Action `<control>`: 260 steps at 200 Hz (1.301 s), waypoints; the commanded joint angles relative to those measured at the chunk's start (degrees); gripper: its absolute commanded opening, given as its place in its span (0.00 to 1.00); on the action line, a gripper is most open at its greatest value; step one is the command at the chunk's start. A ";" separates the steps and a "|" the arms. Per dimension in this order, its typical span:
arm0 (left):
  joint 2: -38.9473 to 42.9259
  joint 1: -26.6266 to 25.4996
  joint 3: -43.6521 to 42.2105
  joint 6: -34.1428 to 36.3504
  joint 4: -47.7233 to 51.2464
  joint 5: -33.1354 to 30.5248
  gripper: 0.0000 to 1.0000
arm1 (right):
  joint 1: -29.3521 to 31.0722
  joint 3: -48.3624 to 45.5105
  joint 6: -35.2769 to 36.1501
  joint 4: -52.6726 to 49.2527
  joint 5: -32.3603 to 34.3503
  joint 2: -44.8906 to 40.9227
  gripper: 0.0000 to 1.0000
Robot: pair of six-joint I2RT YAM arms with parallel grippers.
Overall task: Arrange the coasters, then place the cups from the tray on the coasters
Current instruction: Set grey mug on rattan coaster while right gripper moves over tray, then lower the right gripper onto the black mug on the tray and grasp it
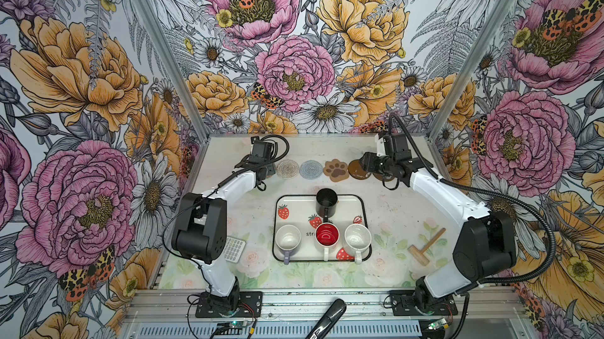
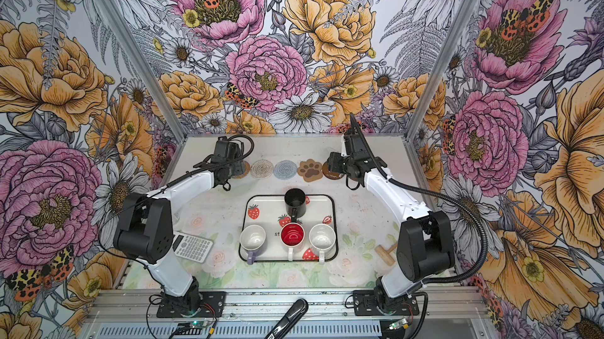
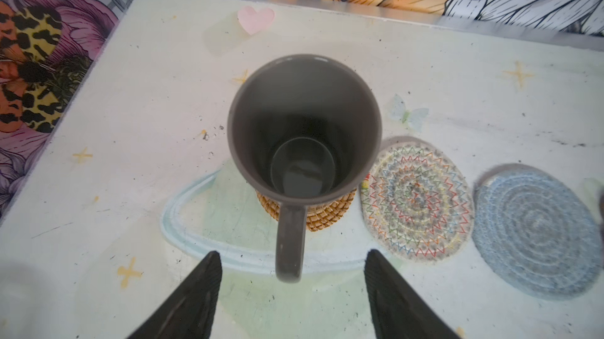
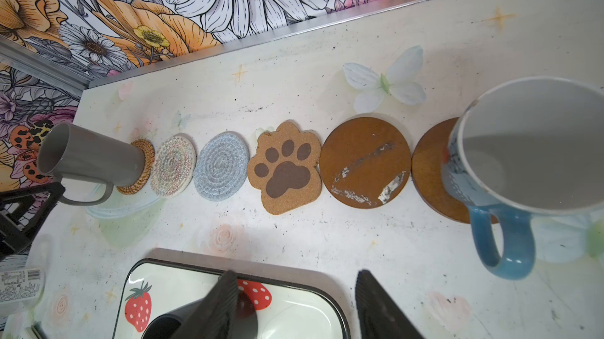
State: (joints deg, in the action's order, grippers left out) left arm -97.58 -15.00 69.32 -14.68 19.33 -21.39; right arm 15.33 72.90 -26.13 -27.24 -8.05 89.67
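Observation:
A grey cup (image 3: 304, 124) stands on the tan rattan coaster (image 3: 327, 216) at the left end of the back row. My left gripper (image 3: 292, 255) is open, its fingers either side of the cup's handle and clear of it. Rightward along the row lie the multicolour woven coaster (image 1: 287, 168), the grey-blue one (image 1: 311, 169), the paw (image 1: 336, 170) and a brown disc (image 4: 364, 160). A light blue cup (image 4: 529, 144) sits on the last brown disc (image 4: 428, 170). My right gripper (image 4: 295, 275) hangs open and empty above the tray's (image 1: 284, 200) far edge. On the tray stand the black (image 1: 327, 201), lavender (image 1: 287, 239), red-lined (image 1: 327, 235) and speckled (image 1: 357, 239) cups.
A calculator (image 2: 192, 247) lies left of the tray beside my left arm's base. A wooden mallet (image 1: 425, 249) lies to the tray's right. A black handled object (image 1: 327, 317) rests on the front rail. The back wall runs close behind the coaster row.

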 commanded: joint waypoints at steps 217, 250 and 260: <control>20.80 -16.98 -5.01 -2.07 4.18 -3.13 0.79 | 23.69 -7.78 -4.26 -3.74 13.00 -4.00 0.59; 24.54 -17.60 -7.88 -2.13 1.77 -1.81 0.80 | 25.91 -10.11 -6.58 -5.32 16.01 -5.86 0.59; 25.45 -17.69 -8.55 -2.24 1.25 -1.23 0.80 | 26.43 -10.69 -7.24 -5.45 16.54 -6.07 0.59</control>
State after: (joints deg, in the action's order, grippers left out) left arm -74.67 -32.21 62.61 -16.14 23.18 -23.99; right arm 40.60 63.53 -30.68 -31.18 4.36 86.04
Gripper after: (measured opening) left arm 0.797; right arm 0.591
